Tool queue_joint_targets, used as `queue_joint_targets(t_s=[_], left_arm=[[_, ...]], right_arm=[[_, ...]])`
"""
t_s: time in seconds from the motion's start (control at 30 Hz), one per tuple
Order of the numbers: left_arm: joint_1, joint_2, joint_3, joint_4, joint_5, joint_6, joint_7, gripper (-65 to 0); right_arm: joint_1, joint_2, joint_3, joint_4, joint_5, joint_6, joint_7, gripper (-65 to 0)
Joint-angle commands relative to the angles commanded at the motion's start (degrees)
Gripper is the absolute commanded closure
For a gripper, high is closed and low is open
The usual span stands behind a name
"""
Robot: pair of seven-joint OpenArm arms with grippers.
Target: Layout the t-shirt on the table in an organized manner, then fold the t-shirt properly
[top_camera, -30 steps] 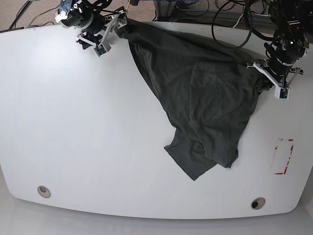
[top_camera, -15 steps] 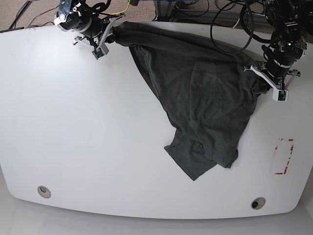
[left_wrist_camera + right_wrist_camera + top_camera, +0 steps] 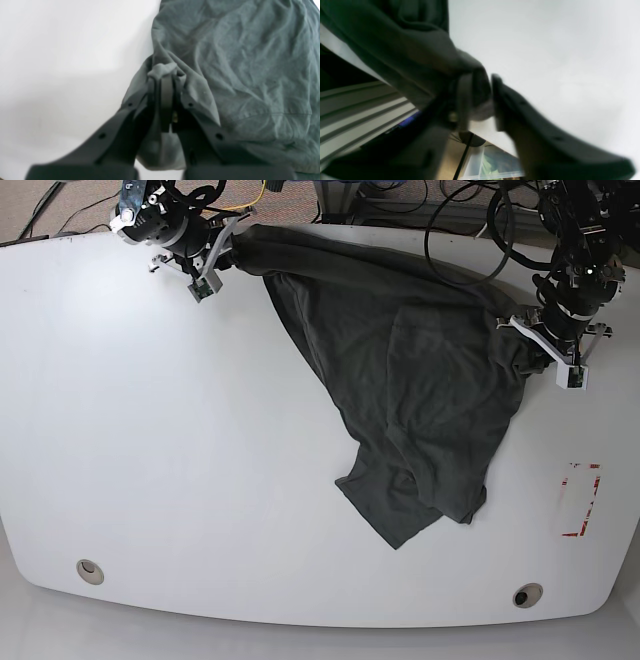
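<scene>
The dark charcoal t-shirt [image 3: 410,370] lies crumpled across the right half of the white table [image 3: 150,430], stretched between my two grippers, with its lower part bunched towards the front. My right gripper [image 3: 232,248], at the table's back edge, is shut on one end of the shirt; the right wrist view shows cloth [image 3: 420,50] pinched in that gripper [image 3: 480,95]. My left gripper [image 3: 528,340], at the right side of the table, is shut on a fold of the shirt [image 3: 225,62]; this gripper [image 3: 165,75] also shows in the left wrist view.
A red tape rectangle [image 3: 580,500] marks the table's right side. Two round grommet holes sit near the front edge, one left [image 3: 90,570] and one right [image 3: 527,594]. Black cables [image 3: 470,225] hang behind the back edge.
My right gripper has stayed in about the same place at the back edge. My left gripper has barely moved. The shirt's top edge is drawn tighter.
</scene>
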Motion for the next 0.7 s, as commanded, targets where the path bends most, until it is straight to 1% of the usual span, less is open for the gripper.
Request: queue_joint_targets(t_s=[0.07, 0.1, 0.13, 0.17, 0.2, 0.23, 0.27, 0.3, 0.37, 0.4, 0.47, 0.57, 0.7], left_arm=[[0.0, -0.09, 0.0, -0.09, 0.09, 0.0, 0.0, 0.0], [0.0, -0.09, 0.0, -0.09, 0.09, 0.0, 0.0, 0.0], [0.0, -0.09, 0.0, -0.09, 0.09, 0.0, 0.0, 0.0], [0.0, -0.09, 0.0, -0.09, 0.09, 0.0, 0.0, 0.0], [0.0, -0.09, 0.0, -0.09, 0.09, 0.0, 0.0, 0.0], [0.0, -0.09, 0.0, -0.09, 0.09, 0.0, 0.0, 0.0], [0.0, -0.09, 0.0, -0.09, 0.09, 0.0, 0.0, 0.0], [0.0, -0.09, 0.0, -0.09, 0.09, 0.0, 0.0, 0.0], [0.0, -0.09, 0.0, -0.09, 0.09, 0.0, 0.0, 0.0], [0.0, -0.09, 0.0, -0.09, 0.09, 0.0, 0.0, 0.0], [0.0, -0.09, 0.0, -0.09, 0.09, 0.0, 0.0, 0.0], [0.0, -0.09, 0.0, -0.09, 0.09, 0.0, 0.0, 0.0], [0.0, -0.09, 0.0, -0.09, 0.09, 0.0, 0.0, 0.0]], right_arm=[[0.0, 0.0, 0.0, 0.0, 0.88, 0.0, 0.09, -44.9], [0.09, 0.09, 0.0, 0.0, 2.2, 0.0, 0.09, -49.9], [0.09, 0.35, 0.0, 0.0, 3.69, 0.0, 0.09, -53.7], [0.09, 0.88, 0.0, 0.0, 4.66, 0.0, 0.09, -56.0], [0.09, 1.93, 0.0, 0.0, 6.95, 0.0, 0.09, -58.8], [0.09, 2.9, 0.0, 0.0, 9.41, 0.0, 0.09, -60.2], [0.09, 3.43, 0.0, -0.09, 10.9, 0.0, 0.09, -60.6], [0.09, 4.48, 0.0, -0.09, 13.98, 0.0, 0.09, -60.7], [0.09, 5.63, 0.0, -0.09, 16.79, 0.0, 0.09, -60.6], [0.18, 6.77, 0.0, -0.09, 19.69, 0.0, 0.09, -60.6], [0.18, 8.44, 0.0, -0.18, 23.12, 0.0, 0.09, -60.6], [0.18, 10.29, 0.0, -0.18, 26.37, 0.0, 0.09, -60.6], [0.18, 12.57, -0.09, -0.26, 28.13, 0.0, 0.09, -60.6]])
